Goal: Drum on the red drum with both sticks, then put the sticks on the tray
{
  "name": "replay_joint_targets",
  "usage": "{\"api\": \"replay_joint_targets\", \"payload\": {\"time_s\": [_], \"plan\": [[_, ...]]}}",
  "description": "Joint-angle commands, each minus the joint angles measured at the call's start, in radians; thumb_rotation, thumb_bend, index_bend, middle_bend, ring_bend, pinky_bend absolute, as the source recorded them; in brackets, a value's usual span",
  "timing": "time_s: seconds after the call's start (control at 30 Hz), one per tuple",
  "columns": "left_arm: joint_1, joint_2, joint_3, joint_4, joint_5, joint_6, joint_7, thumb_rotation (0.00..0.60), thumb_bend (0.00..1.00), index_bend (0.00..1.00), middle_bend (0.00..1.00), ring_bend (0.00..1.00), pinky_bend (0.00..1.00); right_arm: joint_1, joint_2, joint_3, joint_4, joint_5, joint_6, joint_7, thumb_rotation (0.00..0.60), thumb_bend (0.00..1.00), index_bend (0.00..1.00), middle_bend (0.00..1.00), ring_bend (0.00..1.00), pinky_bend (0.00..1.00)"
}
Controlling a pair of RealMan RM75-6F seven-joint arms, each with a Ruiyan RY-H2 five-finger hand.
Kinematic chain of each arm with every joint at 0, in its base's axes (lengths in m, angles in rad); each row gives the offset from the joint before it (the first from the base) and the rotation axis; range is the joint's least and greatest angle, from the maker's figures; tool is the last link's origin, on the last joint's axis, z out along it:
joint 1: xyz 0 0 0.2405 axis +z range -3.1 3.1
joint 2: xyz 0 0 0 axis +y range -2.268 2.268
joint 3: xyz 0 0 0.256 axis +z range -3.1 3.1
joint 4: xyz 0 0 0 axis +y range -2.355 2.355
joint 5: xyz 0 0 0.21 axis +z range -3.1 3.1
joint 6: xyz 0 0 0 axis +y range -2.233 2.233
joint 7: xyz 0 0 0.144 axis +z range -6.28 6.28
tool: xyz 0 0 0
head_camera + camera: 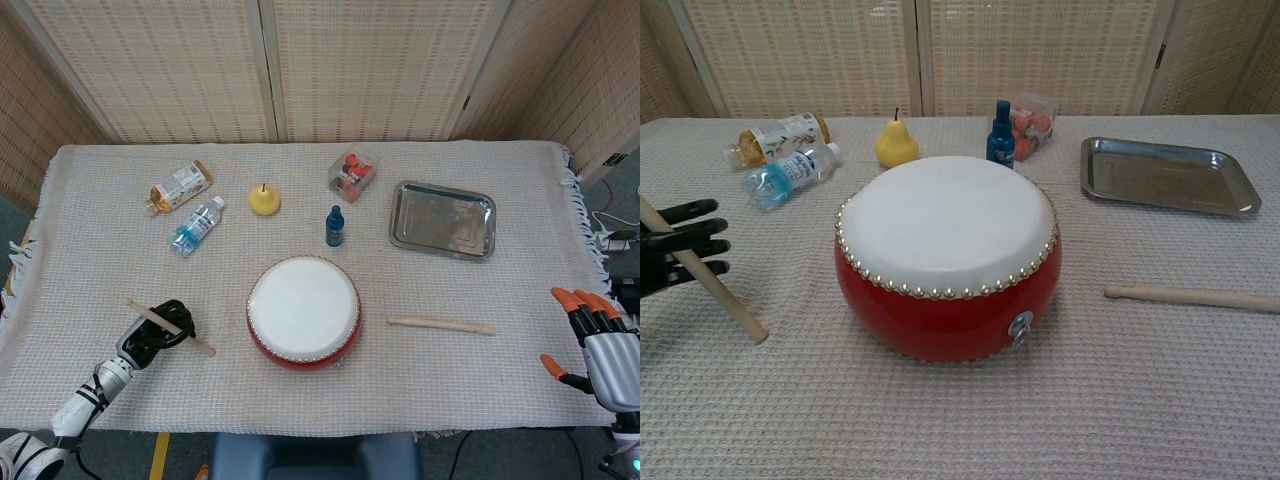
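Note:
The red drum (303, 312) (948, 255) with its white skin stands at the table's near middle. My black left hand (160, 328) (676, 252) grips one wooden stick (170, 327) (702, 278) left of the drum; the stick slants, its near tip touching the cloth. A second stick (440, 324) (1190, 297) lies flat on the cloth to the right of the drum. My right hand (597, 342), grey with orange fingertips, hangs open off the table's right edge, holding nothing. The steel tray (442, 219) (1165, 176) sits empty at the back right.
Behind the drum stand a blue bottle (335, 226), a yellow pear (264, 199) and a clear box of red items (352, 173). A water bottle (197, 225) and an amber bottle (178, 187) lie at the back left.

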Motion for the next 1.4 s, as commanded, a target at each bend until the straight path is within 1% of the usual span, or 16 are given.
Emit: {"api": "replay_joint_targets", "payload": {"time_s": [0.03, 0.2, 0.47, 0.73, 0.9, 1.0, 1.13, 1.23, 1.4], "plan": [[0.003, -0.002, -0.010, -0.011, -0.003, -0.001, 0.025, 0.590, 0.26, 0.54, 0.58, 0.50, 0.51, 0.000, 0.001, 0.000, -0.001, -0.001, 0.000, -0.001, 0.600, 0.21, 0.09, 0.13, 0.00, 0.14], [0.010, -0.011, -0.030, -0.029, -0.028, -0.013, 0.088, 0.572, 0.26, 0.58, 0.62, 0.54, 0.54, 0.001, 0.001, 0.000, -0.003, -0.003, 0.000, -0.003, 0.600, 0.21, 0.09, 0.13, 0.00, 0.15], [0.033, -0.032, -0.058, -0.075, -0.063, -0.018, 0.247, 0.562, 0.25, 0.62, 0.69, 0.62, 0.57, 0.001, 0.001, -0.001, -0.003, -0.008, 0.002, -0.001, 0.600, 0.20, 0.10, 0.13, 0.00, 0.15], [0.048, -0.064, -0.091, -0.098, -0.104, -0.031, 0.402, 0.564, 0.25, 0.70, 0.78, 0.72, 0.68, -0.003, 0.002, -0.001, -0.001, -0.016, 0.016, 0.003, 0.600, 0.21, 0.10, 0.13, 0.00, 0.16], [0.065, -0.084, -0.106, -0.112, -0.126, -0.027, 0.506, 0.561, 0.25, 0.75, 0.83, 0.76, 0.73, -0.007, 0.001, -0.002, 0.003, -0.019, 0.022, 0.008, 0.600, 0.21, 0.11, 0.13, 0.00, 0.16], [0.072, -0.096, -0.117, -0.118, -0.138, -0.030, 0.562, 0.562, 0.25, 0.77, 0.85, 0.78, 0.76, -0.010, 0.003, -0.002, 0.003, -0.021, 0.028, 0.010, 0.600, 0.21, 0.11, 0.13, 0.00, 0.16], [0.077, -0.104, -0.122, -0.118, -0.143, -0.027, 0.590, 0.561, 0.25, 0.78, 0.85, 0.78, 0.77, -0.011, 0.004, -0.003, 0.003, -0.022, 0.030, 0.011, 0.600, 0.21, 0.11, 0.13, 0.00, 0.16], [0.088, -0.129, -0.128, -0.111, -0.147, -0.018, 0.652, 0.566, 0.25, 0.80, 0.86, 0.79, 0.77, -0.014, 0.004, -0.003, 0.005, -0.022, 0.034, 0.014, 0.600, 0.21, 0.11, 0.13, 0.00, 0.16], [0.106, -0.155, -0.130, -0.097, -0.143, -0.004, 0.705, 0.573, 0.25, 0.81, 0.87, 0.80, 0.77, -0.016, 0.005, -0.003, 0.005, -0.022, 0.036, 0.015, 0.600, 0.21, 0.11, 0.13, 0.00, 0.16]]}}
